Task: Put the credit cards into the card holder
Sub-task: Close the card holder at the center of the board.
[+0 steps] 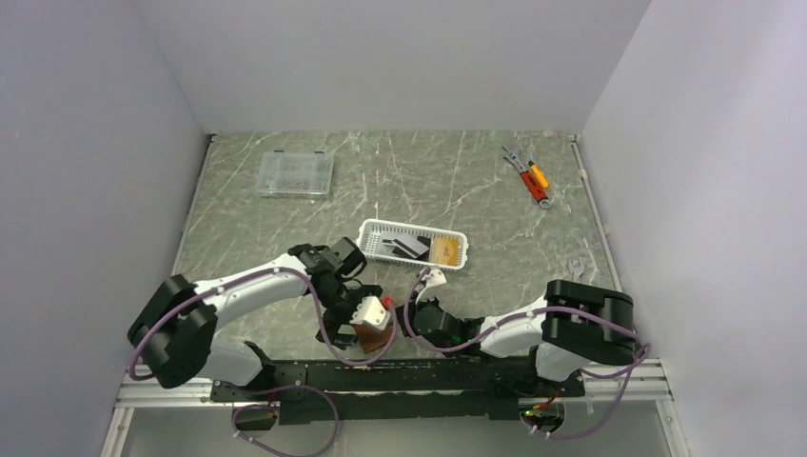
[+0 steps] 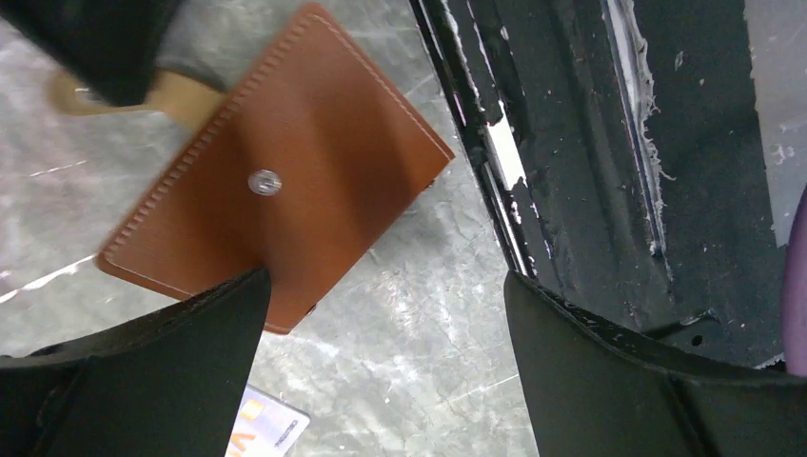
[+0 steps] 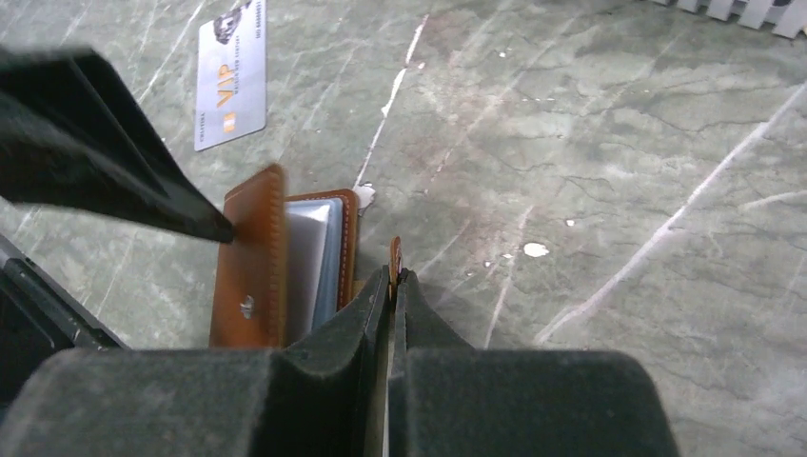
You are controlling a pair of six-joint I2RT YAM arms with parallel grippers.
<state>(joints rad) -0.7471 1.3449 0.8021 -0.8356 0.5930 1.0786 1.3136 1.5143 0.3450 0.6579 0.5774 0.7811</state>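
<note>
The brown leather card holder (image 3: pixel 249 262) stands part open on the table near the front edge, with its pale blue inside showing. It also shows in the left wrist view (image 2: pixel 295 171) and the top view (image 1: pixel 373 335). My right gripper (image 3: pixel 392 276) is shut on its thin snap tab. My left gripper (image 2: pixel 385 281) is open just above it, and one finger (image 3: pixel 114 162) touches the outer flap. A grey-white VIP card (image 3: pixel 231 76) lies flat on the table beside the holder. A black card (image 1: pixel 409 246) and an orange card (image 1: pixel 445 249) lie in the basket.
A white slotted basket (image 1: pixel 381 228) stands mid-table behind the grippers. A clear compartment box (image 1: pixel 295 174) sits at the back left. Small tools (image 1: pixel 528 176) lie at the back right. The black base rail (image 2: pixel 571 143) runs right next to the card holder.
</note>
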